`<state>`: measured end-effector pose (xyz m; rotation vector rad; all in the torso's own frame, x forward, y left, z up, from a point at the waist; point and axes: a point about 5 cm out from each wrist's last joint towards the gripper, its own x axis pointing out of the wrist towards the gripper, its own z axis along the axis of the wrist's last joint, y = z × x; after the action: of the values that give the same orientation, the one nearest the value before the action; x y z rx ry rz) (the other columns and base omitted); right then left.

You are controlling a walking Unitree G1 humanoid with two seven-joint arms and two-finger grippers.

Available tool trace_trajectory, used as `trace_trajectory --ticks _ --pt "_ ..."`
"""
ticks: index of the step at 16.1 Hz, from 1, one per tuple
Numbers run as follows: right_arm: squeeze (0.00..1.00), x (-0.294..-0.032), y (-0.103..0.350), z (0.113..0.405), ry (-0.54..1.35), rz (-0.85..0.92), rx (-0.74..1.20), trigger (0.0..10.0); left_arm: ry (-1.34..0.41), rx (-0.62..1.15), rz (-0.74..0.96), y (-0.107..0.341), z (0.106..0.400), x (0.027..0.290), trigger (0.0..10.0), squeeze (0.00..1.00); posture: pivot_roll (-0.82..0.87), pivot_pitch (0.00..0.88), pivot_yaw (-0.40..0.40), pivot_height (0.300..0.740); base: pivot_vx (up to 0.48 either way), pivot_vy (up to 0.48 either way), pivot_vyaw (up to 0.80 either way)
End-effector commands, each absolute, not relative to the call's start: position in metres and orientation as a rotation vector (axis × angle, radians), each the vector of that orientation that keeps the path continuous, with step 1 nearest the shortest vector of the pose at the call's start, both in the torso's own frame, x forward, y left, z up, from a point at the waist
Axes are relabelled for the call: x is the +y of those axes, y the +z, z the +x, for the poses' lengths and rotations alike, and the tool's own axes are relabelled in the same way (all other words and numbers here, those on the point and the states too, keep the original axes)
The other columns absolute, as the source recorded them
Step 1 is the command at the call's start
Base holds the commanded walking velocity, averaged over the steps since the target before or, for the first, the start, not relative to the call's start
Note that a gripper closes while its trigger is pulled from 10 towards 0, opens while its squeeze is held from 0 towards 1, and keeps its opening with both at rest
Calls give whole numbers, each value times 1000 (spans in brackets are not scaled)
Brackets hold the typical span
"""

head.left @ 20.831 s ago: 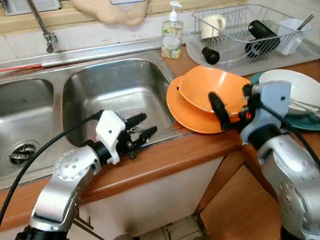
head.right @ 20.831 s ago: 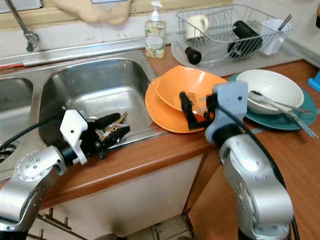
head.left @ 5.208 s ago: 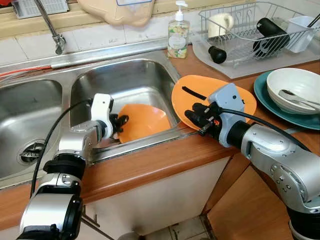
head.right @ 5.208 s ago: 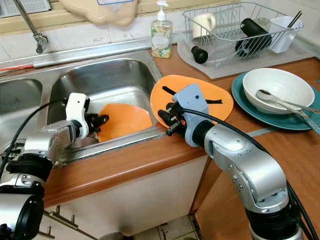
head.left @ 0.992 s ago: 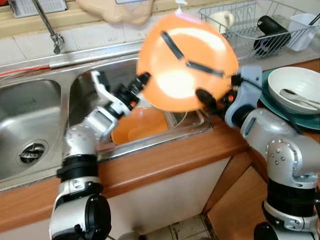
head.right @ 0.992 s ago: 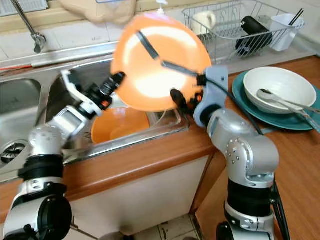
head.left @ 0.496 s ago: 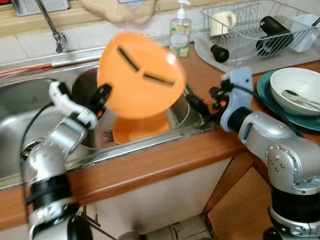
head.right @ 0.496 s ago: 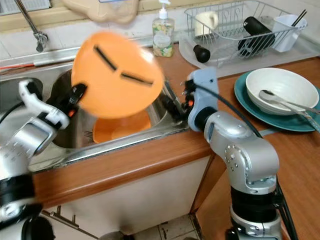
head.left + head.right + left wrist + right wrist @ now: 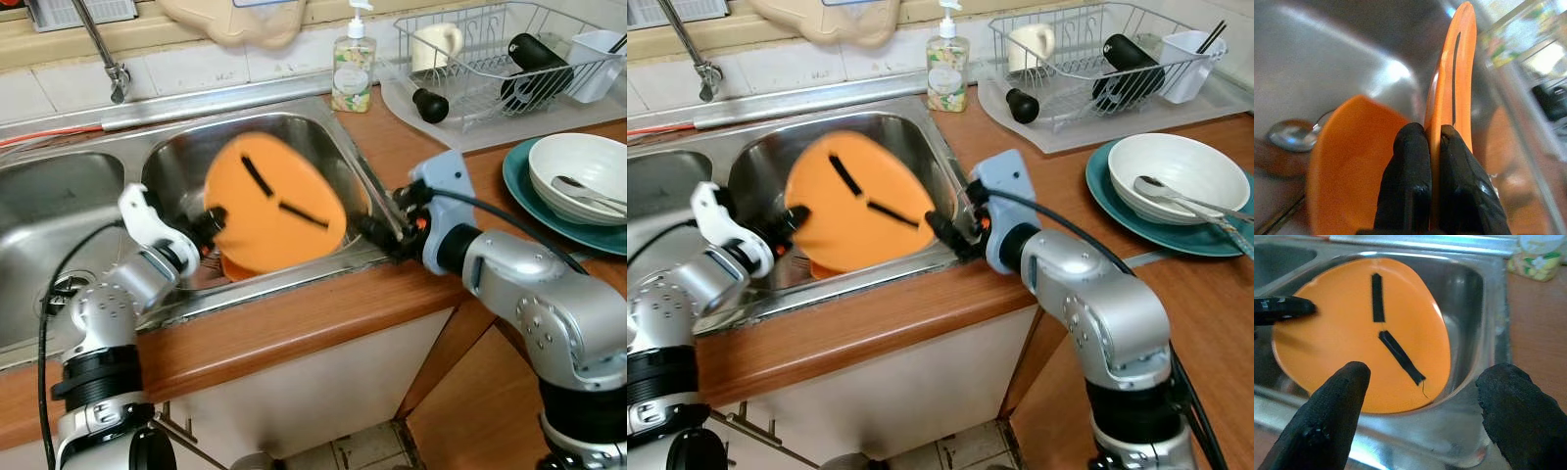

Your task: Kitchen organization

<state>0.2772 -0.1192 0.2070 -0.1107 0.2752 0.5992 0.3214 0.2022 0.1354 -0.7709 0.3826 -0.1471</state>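
The left end effector [image 9: 1431, 142] is clamped on the rim of the orange plate [image 9: 276, 201], one black finger [image 9: 1409, 161] on each face, as the left wrist view shows edge-on. The plate stands steeply tilted inside the right basin of the sink [image 9: 362, 181], its face with two black strips turned toward the front bench [image 9: 323, 313]. Under and behind it, on the basin floor, lies the orange bowl [image 9: 1352, 161]; the plate's lower edge is close over the bowl, but I cannot tell whether they touch.

The right end effector [image 9: 1420, 406] hangs at the sink's front right corner, its fingers spread wide and holding nothing, aimed across the basin at the plate.

Beyond the sink's right rim, the bench carries a soap bottle [image 9: 353, 69] at the back, a wire dish rack [image 9: 490, 59] further right, and nearest the front a teal plate [image 9: 529, 186] bearing a white bowl [image 9: 583, 171] with cutlery in it.

Risks, as I judge them: the plate is held by a single narrow pinch at one edge, so its weight can swing it about that grip and let it slip, striking the bowl or the steel wall. Letting go while it is this upright would have it topple or slide rather than settle flat. The plate also screens the bowl, so lowering blind may wedge it on the bowl's rim.
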Motion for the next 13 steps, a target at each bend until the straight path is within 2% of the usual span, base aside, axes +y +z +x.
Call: trace_trajectory --ticks 1,2,3,7,8,9,13 --pt "0 -116 206 273 627 -124 287 10000 -154 353 -740 148 328 203 3922 0 -172 0 103 740 0 0 0" --pt "0 -116 205 272 633 -128 290 10000 -145 367 -733 146 329 203 9294 0 -174 0 106 740 0 0 0" --pt "0 -116 204 270 640 -135 294 10000 -126 396 -720 143 331 202 10000 0 -178 0 110 740 0 0 0" --pt "0 -116 202 268 641 -145 299 10000 -116 494 -655 132 334 199 10000 0 -182 0 116 740 0 0 0" --pt "0 -117 202 268 639 -146 299 10000 -116 492 -657 132 334 199 10000 196 -182 0 116 740 0 0 0" --pt "0 -117 202 268 638 -146 300 10000 -114 493 -659 132 334 199 10000 1000 -182 0 116 740 0 0 0" --pt "0 -119 200 271 615 -143 304 10000 -97 482 -649 133 334 204 10000 1000 -177 0 109 740 0 0 0"
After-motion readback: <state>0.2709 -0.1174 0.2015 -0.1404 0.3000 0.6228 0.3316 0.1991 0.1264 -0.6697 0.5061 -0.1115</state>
